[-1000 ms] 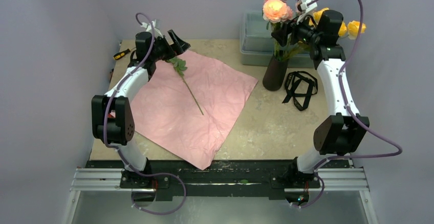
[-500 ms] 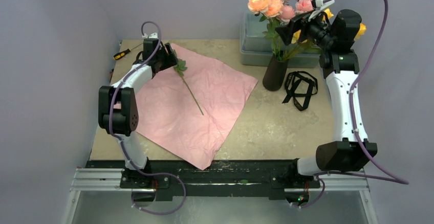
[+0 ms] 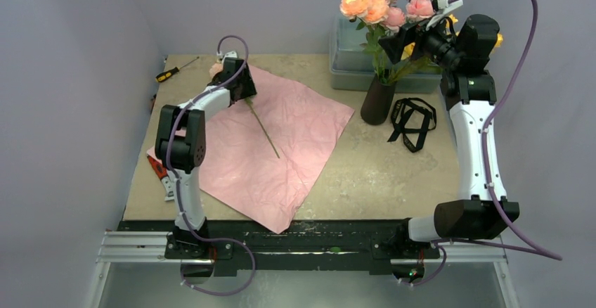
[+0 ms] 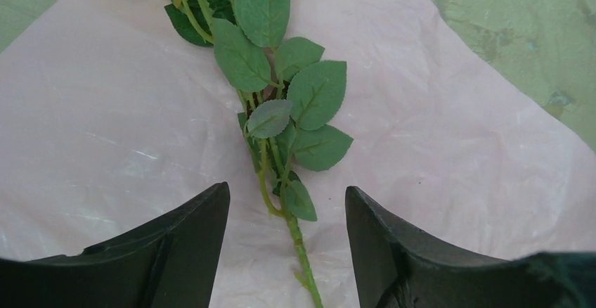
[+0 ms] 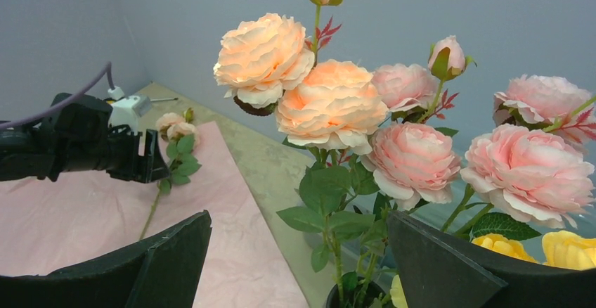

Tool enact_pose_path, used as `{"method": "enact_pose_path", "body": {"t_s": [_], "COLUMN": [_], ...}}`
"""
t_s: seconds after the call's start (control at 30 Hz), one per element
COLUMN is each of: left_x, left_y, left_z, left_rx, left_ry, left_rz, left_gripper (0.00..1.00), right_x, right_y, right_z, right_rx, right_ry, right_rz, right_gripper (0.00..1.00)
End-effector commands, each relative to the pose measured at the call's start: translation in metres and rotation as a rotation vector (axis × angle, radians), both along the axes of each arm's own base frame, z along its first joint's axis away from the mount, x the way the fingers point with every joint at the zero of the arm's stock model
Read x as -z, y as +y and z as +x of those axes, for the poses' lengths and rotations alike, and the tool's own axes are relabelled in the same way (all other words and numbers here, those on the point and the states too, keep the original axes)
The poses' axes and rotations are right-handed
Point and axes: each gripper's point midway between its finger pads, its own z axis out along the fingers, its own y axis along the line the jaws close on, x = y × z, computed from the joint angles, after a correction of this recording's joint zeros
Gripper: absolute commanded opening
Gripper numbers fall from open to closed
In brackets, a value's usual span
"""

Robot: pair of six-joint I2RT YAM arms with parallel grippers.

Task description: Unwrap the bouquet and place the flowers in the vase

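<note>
The pale pink paper [image 3: 281, 160] lies spread flat on the table with one green-stemmed flower [image 3: 263, 131] on it. My left gripper [image 4: 287, 188] is low over that flower's leafy part [image 4: 281, 111]. Its jaws straddle the stem [image 4: 299, 245] with a gap on each side, so it is open. The dark vase [image 3: 377, 100] stands right of the paper and holds several peach-pink and yellow flowers [image 3: 383, 5]. My right gripper [image 5: 299, 216] hangs open beside their stems above the vase rim [image 5: 344, 297], holding nothing.
A black ribbon [image 3: 412, 122] lies loose to the right of the vase. A translucent grey-green box [image 3: 351, 55] sits behind the vase. A yellow-handled screwdriver [image 3: 172, 72] lies at the back left corner. A red-handled tool [image 3: 160, 171] rests by the paper's left edge.
My right gripper has opened and backed off from the flowers in the vase. My left gripper has moved down over the flower on the paper, and its jaws have narrowed around the stem.
</note>
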Motion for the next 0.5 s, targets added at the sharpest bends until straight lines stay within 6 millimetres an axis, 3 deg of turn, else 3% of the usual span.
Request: {"method": "enact_pose_path", "body": {"t_s": [0.0,0.27,0.37,0.47], "left_x": [0.002,0.033,0.034,0.024], "left_y": [0.005,0.009,0.014,0.018], "left_z": [0.019,0.023,0.021,0.017], "left_rx": [-0.033,-0.062,-0.079,-0.110], "left_ry": [-0.044,0.005,0.022,0.024], "left_rz": [0.094,0.137,0.150,0.115], "left_gripper": [0.60,0.50,0.39,0.18], "right_x": [-0.032,-0.029,-0.027,-0.029], "right_y": [-0.003,-0.001,-0.001,0.000], "right_z": [-0.014,-0.013,-0.011,-0.010], "right_rx": [0.024,0.013,0.008,0.005], "right_ry": [-0.063,-0.048,-0.044,-0.043], "right_rz": [0.009,0.008,0.006,0.003], "right_gripper": [0.98,0.98,0.98,0.98]}}
